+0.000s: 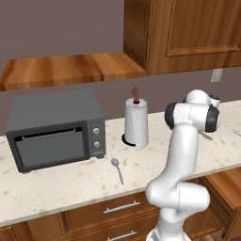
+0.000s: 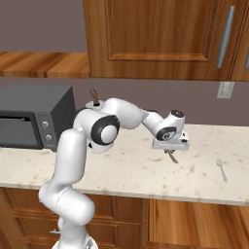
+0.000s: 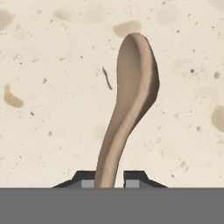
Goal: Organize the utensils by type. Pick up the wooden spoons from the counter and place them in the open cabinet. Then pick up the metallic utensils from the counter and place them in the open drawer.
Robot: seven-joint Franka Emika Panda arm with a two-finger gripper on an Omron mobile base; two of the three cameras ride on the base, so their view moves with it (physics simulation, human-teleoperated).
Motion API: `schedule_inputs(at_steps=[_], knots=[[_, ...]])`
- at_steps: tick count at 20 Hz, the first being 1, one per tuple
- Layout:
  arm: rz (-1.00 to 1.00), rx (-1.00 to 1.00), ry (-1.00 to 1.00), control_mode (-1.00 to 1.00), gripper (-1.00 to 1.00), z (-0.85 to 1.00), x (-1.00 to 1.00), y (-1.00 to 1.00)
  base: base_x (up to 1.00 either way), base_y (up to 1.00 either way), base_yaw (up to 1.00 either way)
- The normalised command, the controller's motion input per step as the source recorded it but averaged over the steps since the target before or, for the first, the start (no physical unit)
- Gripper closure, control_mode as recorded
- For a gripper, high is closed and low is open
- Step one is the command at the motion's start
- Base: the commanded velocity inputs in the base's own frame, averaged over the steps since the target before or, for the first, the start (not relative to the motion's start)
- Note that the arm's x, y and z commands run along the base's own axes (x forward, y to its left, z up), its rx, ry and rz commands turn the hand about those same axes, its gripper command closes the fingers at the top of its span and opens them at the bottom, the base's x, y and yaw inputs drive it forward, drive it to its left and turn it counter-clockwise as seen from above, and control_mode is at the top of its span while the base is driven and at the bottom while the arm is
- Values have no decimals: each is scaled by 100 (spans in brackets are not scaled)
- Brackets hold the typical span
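The gripper point(image 3: 109, 177) was nearly pressed together, its two dark fingertips point(image 3: 87, 178) pinching the handle of a wooden spoon point(image 3: 133, 87) from either side. In the hand view the handle rose from between the tips and widened into the spoon's bowl, which lay ahead of the hand against the beige speckled counter point(image 3: 43, 131).

Seen from the right base view, the gripper point(image 2: 171, 151) pointed down at the counter point(image 2: 136, 170), with a short brown length of the wooden spoon point(image 2: 171, 157) showing under the fingers, close to the stone; whether it touched the surface could not be told.

To one side of the hand, well apart on the same worktop, lay a small silver utensil point(image 2: 222, 169). In the left base view another small silver spoon point(image 1: 117, 169) lay on the counter point(image 1: 56, 183) on the far side of the arm, in front of a paper towel roll point(image 1: 136, 123) and near a dark grey microwave point(image 1: 54, 129). Reddish-brown wall cabinets point(image 2: 155, 36) hung above the hand.
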Motion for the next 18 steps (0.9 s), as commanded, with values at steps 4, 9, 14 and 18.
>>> schedule_inputs(at_steps=[4,9,14,18], knots=[[7,6,-4,-100,100,65,-74,0,0,0,0],[20,0,-8,-100,100,66,-79,8,0,0,0],[34,-12,-2,-100,100,58,-70,28,0,0,0],[34,-11,0,-100,100,63,-68,33,0,0,0]])
